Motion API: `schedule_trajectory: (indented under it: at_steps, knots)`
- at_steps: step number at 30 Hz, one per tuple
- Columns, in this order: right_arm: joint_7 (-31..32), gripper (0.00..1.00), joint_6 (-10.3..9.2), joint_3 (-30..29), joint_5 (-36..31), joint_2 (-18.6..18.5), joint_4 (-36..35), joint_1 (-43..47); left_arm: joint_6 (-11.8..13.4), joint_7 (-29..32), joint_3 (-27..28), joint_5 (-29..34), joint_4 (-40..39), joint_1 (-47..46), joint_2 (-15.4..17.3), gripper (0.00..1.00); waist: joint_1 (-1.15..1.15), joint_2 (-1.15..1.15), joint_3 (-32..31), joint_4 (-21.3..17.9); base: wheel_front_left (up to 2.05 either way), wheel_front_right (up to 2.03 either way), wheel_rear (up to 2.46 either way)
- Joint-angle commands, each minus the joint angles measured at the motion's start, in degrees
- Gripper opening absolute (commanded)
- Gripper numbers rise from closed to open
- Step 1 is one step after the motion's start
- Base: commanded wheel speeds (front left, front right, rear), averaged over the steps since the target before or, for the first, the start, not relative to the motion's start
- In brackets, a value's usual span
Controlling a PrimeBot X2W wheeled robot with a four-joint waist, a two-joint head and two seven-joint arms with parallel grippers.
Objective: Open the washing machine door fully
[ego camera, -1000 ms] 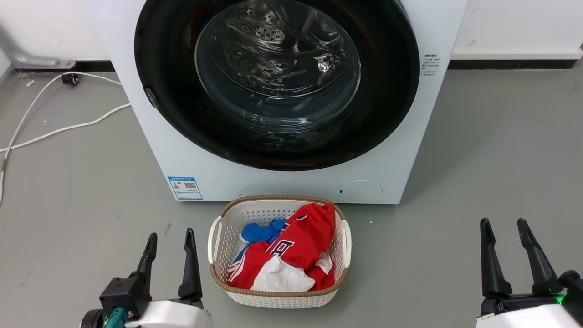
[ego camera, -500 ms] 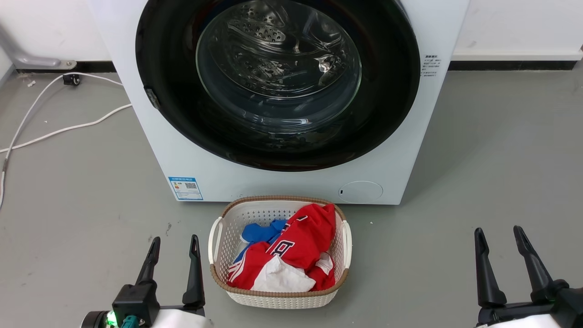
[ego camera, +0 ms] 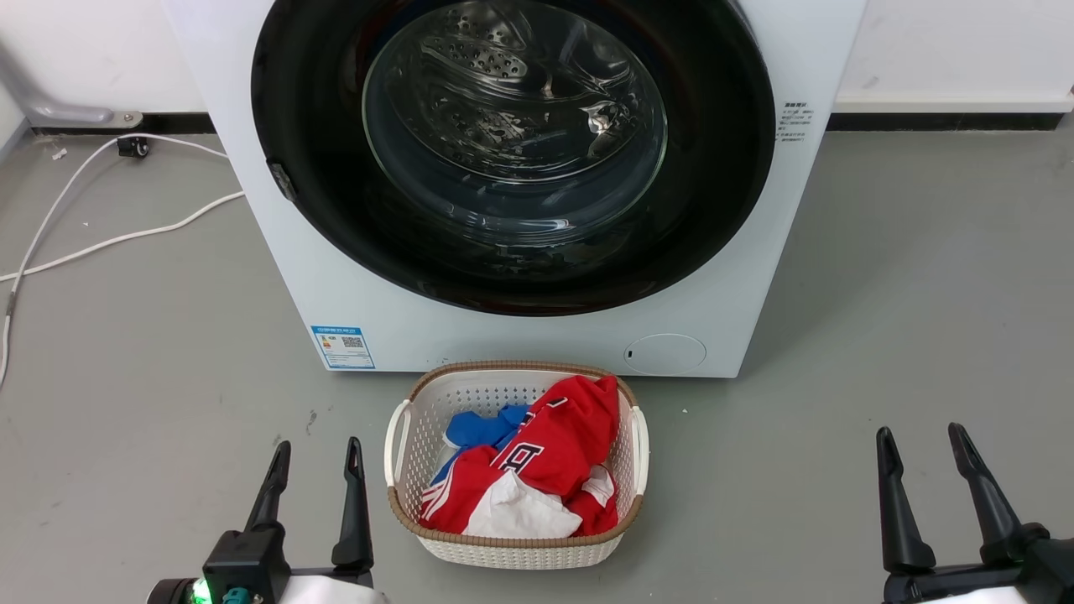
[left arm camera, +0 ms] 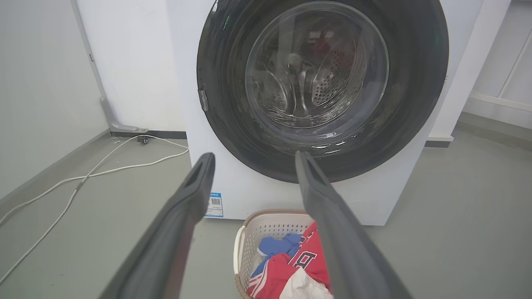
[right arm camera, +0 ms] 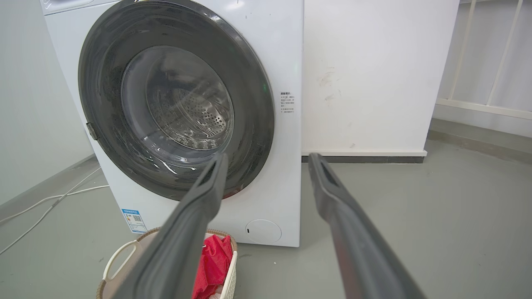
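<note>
The white washing machine (ego camera: pixel 545 335) (left arm camera: pixel 257 195) (right arm camera: pixel 282 62) stands straight ahead against the wall. Its washing machine door (ego camera: pixel 722 168) (left arm camera: pixel 415 74) (right arm camera: pixel 104 83), a glossy black disc with a clear glass bowl, lies flat against the machine's front, with a small latch tab on its left rim. My left gripper (ego camera: pixel 317 447) (left arm camera: pixel 253 154) is open low at the left, well short of the machine. My right gripper (ego camera: pixel 920 432) (right arm camera: pixel 267 156) is open low at the right, also apart from it. Both hold nothing.
A white laundry basket (ego camera: pixel 403 503) (left arm camera: pixel 245 232) (right arm camera: pixel 120 253) with a brown woven rim, holding red, blue and white clothes, sits on the grey floor just before the machine, between my grippers. White cables (ego camera: pixel 109 239) (left arm camera: pixel 83 178) trail over the floor at the left.
Both grippers have sunk lower in the head view, and the left one has shifted a little. The door and basket are as they were.
</note>
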Motion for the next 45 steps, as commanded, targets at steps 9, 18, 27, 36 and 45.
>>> schedule_trajectory:
  at_steps: [9, 18, 27, 36, 45]
  knots:
    - [-0.1, 1.0, -0.02, 0.0, 1.0, 0.2, 0.9, 0.2, 0.3, -0.2, -0.1, -0.7, 0.2, 0.4, -0.1, 1.0, 0.0, 0.0, 0.0, 0.0, 0.0, 0.0, 0.0]
    - [-0.1, 0.0, -0.02, 0.6, 6.2, 0.1, 2.0, 0.1, 0.6, -0.2, -0.3, -0.5, 0.2, 0.5, -0.1, 1.0, 0.0, 0.0, 0.0, 0.0, 0.0, 0.0, 0.0]
    - [-0.1, 0.0, -0.01, 3.3, 38.2, 0.2, 7.2, -0.5, 0.7, -0.2, -0.4, -0.7, 0.3, 0.5, -0.1, 1.0, 0.0, 0.0, -0.1, -0.2, 0.0, 0.0, 0.0]
    - [-0.1, 0.0, -0.01, 4.4, 73.0, 0.1, 7.1, -1.2, 0.7, -0.2, -0.3, -0.5, 0.3, 0.6, -0.1, 1.0, 0.0, 0.0, -0.3, -0.4, 0.0, 0.0, 0.0]
    - [12.2, 0.0, -0.01, 0.7, 97.0, 0.0, 1.3, 1.1, 0.4, -0.2, 0.0, -0.5, 0.0, 0.8, -0.1, 1.0, 0.0, 0.0, -0.2, -0.6, 0.0, 0.0, 0.0]
